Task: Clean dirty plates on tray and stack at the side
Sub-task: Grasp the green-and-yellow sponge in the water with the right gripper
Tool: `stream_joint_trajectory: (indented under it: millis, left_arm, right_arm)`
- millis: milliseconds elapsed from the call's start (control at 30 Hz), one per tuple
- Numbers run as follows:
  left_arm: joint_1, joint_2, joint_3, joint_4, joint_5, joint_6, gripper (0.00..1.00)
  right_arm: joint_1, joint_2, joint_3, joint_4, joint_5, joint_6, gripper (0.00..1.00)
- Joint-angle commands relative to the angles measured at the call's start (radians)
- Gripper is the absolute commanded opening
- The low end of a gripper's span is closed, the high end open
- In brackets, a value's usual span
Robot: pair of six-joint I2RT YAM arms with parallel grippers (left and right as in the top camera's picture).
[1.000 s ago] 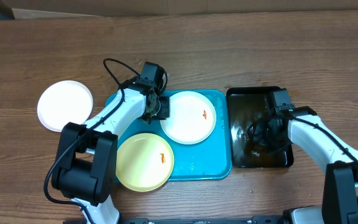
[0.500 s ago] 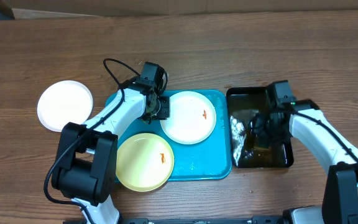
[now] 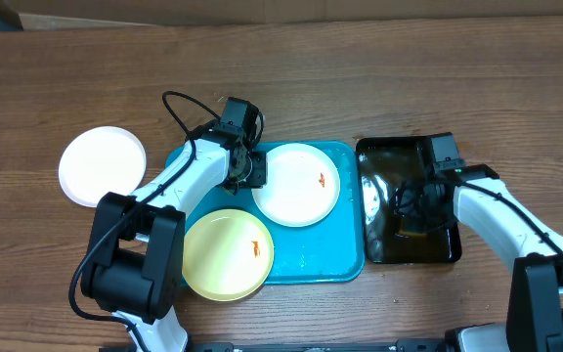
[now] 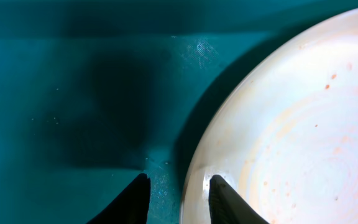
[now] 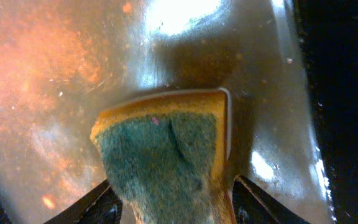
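Turquoise tray [image 3: 332,252], orange-smeared white plate [image 3: 296,191], yellow plate [image 3: 225,256], green sponge [image 5: 160,149].

A brown wooden table [image 3: 379,59] carries a turquoise tray [image 3: 323,246] at centre, a black tray [image 3: 391,144] of water just beside it on the right, and a lone white plate [image 3: 103,165] lying apart at left.
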Motion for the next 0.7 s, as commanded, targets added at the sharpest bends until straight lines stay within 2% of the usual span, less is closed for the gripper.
stream_joint_trajectory:
  millis: [0, 33, 133, 167, 200, 267, 300, 333, 467, 533, 567, 600, 667]
  left_arm:
    - [0.004, 0.012, 0.02, 0.002, -0.01, -0.013, 0.33]
    - [0.004, 0.012, 0.02, 0.002, -0.01, -0.013, 0.34]
    - [0.004, 0.012, 0.02, 0.002, -0.011, -0.013, 0.33]
    - [0.004, 0.012, 0.02, 0.002, -0.01, -0.013, 0.33]
    - [0.004, 0.012, 0.02, 0.002, -0.01, -0.013, 0.34]
    - [0.004, 0.012, 0.02, 0.002, -0.01, -0.013, 0.34]
    - [0.004, 0.012, 0.02, 0.002, -0.01, -0.013, 0.34]
    - [0.004, 0.012, 0.02, 0.002, -0.01, -0.013, 0.34]
    - [0.004, 0.012, 0.02, 0.003, -0.01, -0.013, 0.34]
    - [0.004, 0.012, 0.02, 0.003, -0.01, -0.013, 0.34]
    - [0.003, 0.012, 0.02, 0.003, -0.01, -0.013, 0.34]
    - [0.003, 0.012, 0.02, 0.003, -0.01, -0.013, 0.34]
    - [0.003, 0.012, 0.02, 0.002, -0.01, -0.013, 0.34]
  right_arm:
    - [0.005, -0.009, -0.028, 0.017, -0.013, 0.008, 0.16]
    - [0.005, -0.009, -0.03, 0.017, -0.013, 0.008, 0.04]
    - [0.005, -0.009, -0.024, 0.016, -0.013, 0.008, 0.04]
    - [0.005, -0.009, -0.017, 0.011, -0.013, 0.008, 0.13]
    - [0.004, -0.009, -0.006, 0.004, -0.012, 0.008, 0.31]
    - [0.004, -0.009, 0.01, 0.006, 0.0, 0.008, 0.59]
    - [0.004, -0.009, 0.016, 0.015, 0.019, 0.008, 0.7]
    - [0.004, -0.009, 0.02, 0.031, 0.044, 0.008, 0.77]
    - [0.004, -0.009, 0.018, 0.07, 0.105, 0.008, 0.77]
    - [0.004, -0.009, 0.018, 0.073, 0.104, 0.008, 0.69]
    - [0.004, -0.008, 0.018, 0.073, 0.104, 0.008, 0.6]
    - [0.004, -0.008, 0.016, 0.073, 0.104, 0.008, 0.56]
    - [0.004, -0.008, 0.006, 0.08, 0.104, 0.009, 0.54]
